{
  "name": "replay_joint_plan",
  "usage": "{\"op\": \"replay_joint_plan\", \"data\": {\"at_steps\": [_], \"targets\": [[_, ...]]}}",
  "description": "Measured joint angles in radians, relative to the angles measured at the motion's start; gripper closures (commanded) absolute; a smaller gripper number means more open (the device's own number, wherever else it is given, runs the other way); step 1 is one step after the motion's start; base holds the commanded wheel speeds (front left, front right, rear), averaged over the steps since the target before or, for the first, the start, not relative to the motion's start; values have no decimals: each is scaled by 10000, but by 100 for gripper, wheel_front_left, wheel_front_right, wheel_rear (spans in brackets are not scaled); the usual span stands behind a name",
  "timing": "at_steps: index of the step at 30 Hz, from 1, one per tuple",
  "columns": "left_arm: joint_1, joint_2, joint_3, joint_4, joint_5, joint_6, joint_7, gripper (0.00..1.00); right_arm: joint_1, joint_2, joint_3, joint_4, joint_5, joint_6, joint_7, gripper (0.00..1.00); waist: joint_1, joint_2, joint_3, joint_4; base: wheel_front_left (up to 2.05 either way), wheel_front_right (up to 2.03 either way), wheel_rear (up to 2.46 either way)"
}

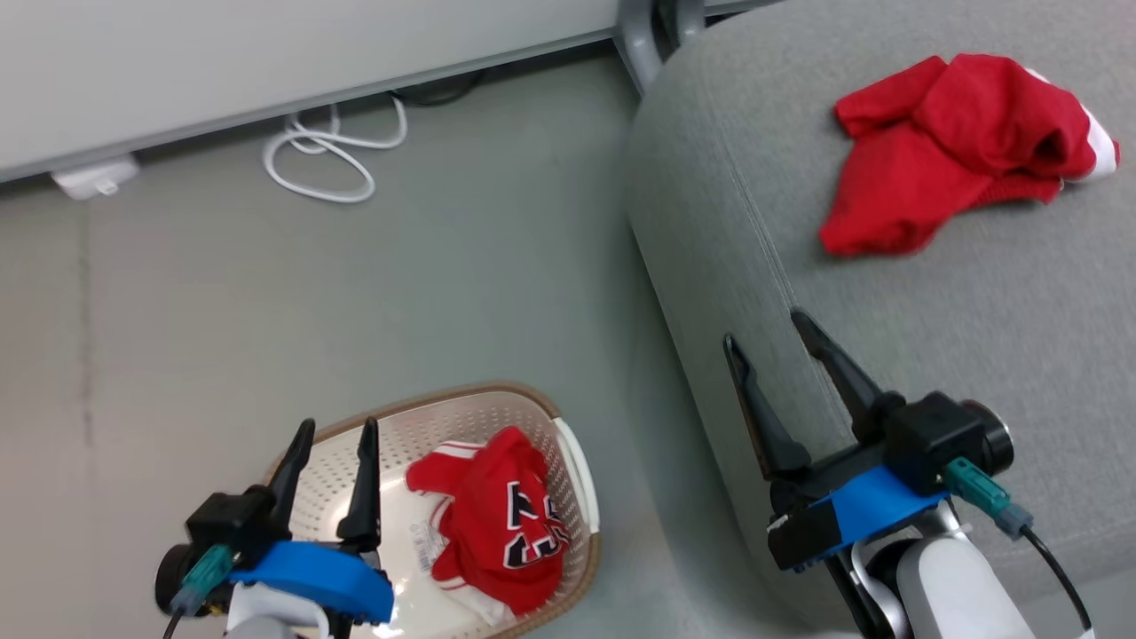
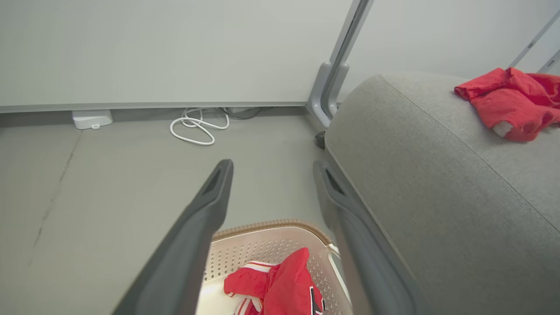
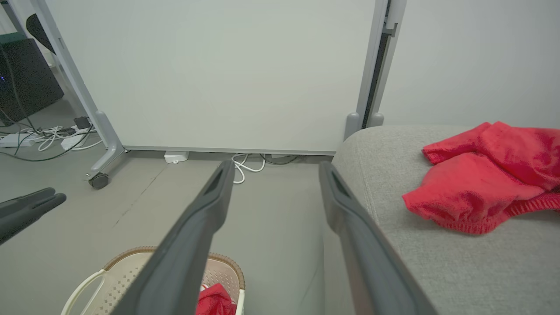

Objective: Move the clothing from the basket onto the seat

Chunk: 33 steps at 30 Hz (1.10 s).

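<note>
Fingers (image 1: 364,479) of the left end effector (image 1: 337,428) stood spread and empty above the near-left part of the basket (image 1: 497,392), which sat on the floor (image 1: 355,293). The lettered red garment (image 1: 501,519) lay crumpled inside the basket. The right end effector (image 1: 763,330) hung over the left edge of the seat (image 1: 976,355), also spread, holding nothing. The plain red garment (image 1: 958,142) lay on the seat's far right, well apart from it. A white cable (image 1: 328,151) lay coiled on the floor by the far wall.
</note>
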Motion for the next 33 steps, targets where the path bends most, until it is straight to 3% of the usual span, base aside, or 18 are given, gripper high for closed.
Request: {"op": "replay_joint_plan", "data": {"at_steps": [15, 25, 33], "targets": [[-3353, 433, -1546, 4222, -1269, 0, 159, 0, -1388, -4, 717, -422, 384, 0, -723, 0, 0, -1, 3052, -1440, 0, 0, 0], [-4992, 374, -2525, 5777, -1925, 0, 941, 0, -1842, -4, 832, -920, 537, 0, -1181, 0, -1, 0, 4671, -1554, 0, 0, 0], [-5679, 270, -3014, 6656, -2424, 0, 1655, 0, -1864, -2, 988, -928, 665, 0, -1354, 0, -2, -1, 5292, -1613, 0, 0, 0]]}}
